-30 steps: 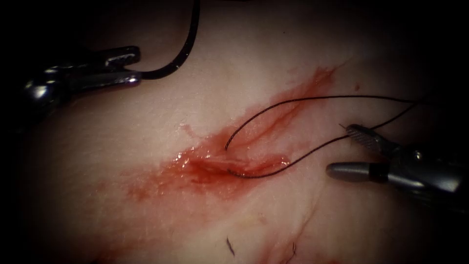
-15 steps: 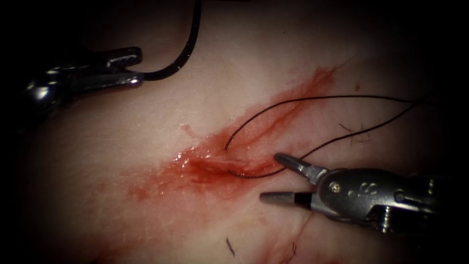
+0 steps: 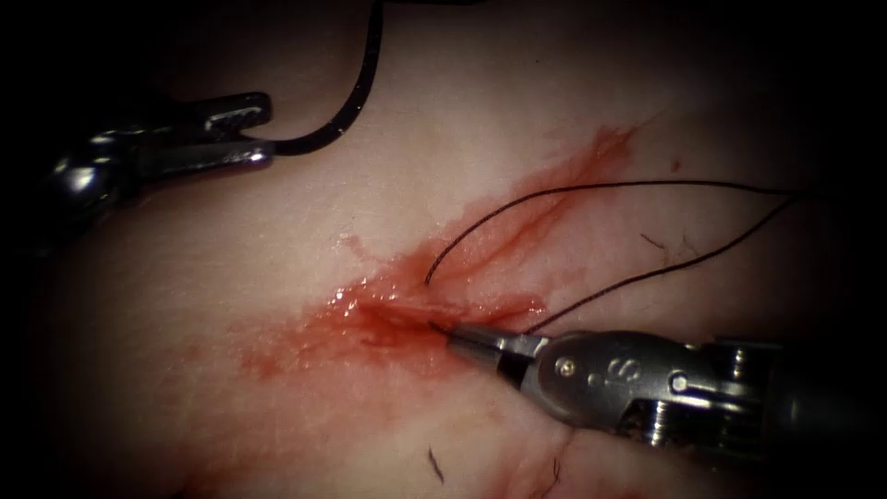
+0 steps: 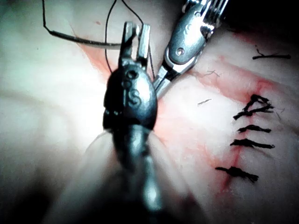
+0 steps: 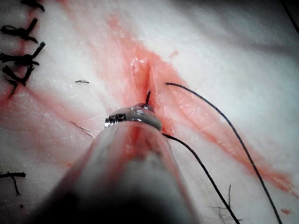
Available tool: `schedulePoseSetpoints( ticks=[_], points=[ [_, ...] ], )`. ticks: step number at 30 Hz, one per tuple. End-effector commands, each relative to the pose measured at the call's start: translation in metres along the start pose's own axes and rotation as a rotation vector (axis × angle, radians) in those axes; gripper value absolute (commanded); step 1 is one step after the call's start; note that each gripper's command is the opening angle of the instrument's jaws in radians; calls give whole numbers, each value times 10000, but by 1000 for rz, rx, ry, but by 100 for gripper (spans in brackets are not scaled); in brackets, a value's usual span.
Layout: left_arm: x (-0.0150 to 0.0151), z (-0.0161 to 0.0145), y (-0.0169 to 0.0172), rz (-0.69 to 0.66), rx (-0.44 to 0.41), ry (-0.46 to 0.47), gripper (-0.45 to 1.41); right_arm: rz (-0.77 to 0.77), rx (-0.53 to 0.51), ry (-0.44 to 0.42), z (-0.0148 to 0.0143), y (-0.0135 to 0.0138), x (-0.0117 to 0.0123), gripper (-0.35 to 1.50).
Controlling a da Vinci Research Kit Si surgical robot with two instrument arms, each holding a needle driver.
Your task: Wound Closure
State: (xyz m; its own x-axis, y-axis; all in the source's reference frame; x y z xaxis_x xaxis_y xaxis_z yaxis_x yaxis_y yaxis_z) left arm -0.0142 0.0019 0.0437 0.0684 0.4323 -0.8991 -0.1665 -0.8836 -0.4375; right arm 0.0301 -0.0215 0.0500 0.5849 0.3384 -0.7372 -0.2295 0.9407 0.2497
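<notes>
My left tool [image 3: 262,139] sits at the upper left, left of the cut, with its jaws shut on the dark curved needle [image 3: 356,97] near one end. The needle arcs upward, free of the tissue [image 3: 231,268]. My right tool [image 3: 462,342] lies on the right side with its tip at the red cut [image 3: 397,310], jaws shut on the thread [image 3: 647,185] where it leaves the tissue. Two strands of thread run from the cut out to the right. The left wrist view has the left jaws [image 4: 135,39] on the needle [image 4: 84,42]. In the right wrist view the right tip [image 5: 133,113] touches the cut [image 5: 149,79], with thread [image 5: 219,116] trailing off.
Red fluid wets the tissue around the cut. Several finished dark stitches [image 4: 247,140] close another stretch of the wound, also seen as stitches [image 5: 18,56] in the right wrist view. Short cut ends of thread [image 3: 434,465] lie on the tissue near the front.
My right tool moved left from the right side to the cut, and its jaws went from open to shut on the thread. The left tool and needle stayed put.
</notes>
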Motion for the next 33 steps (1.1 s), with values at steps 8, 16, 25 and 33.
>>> schedulePoseSetpoints(
  ticks=[8,16,25,33],
  points=[
    [-5,5,-1,1,0,0,-45,13,-23,-18,-24,11,5,-35],
    [-5,5,-1,1,0,0,-45,45,-124,-59,-69,49,-11,-35],
    [-5,5,0,1,1,0,-45,70,-182,-152,-107,103,-63,-35],
    [-5,6,1,1,-4,1,-45,96,-217,-231,-136,138,-112,-35]
  ],
)
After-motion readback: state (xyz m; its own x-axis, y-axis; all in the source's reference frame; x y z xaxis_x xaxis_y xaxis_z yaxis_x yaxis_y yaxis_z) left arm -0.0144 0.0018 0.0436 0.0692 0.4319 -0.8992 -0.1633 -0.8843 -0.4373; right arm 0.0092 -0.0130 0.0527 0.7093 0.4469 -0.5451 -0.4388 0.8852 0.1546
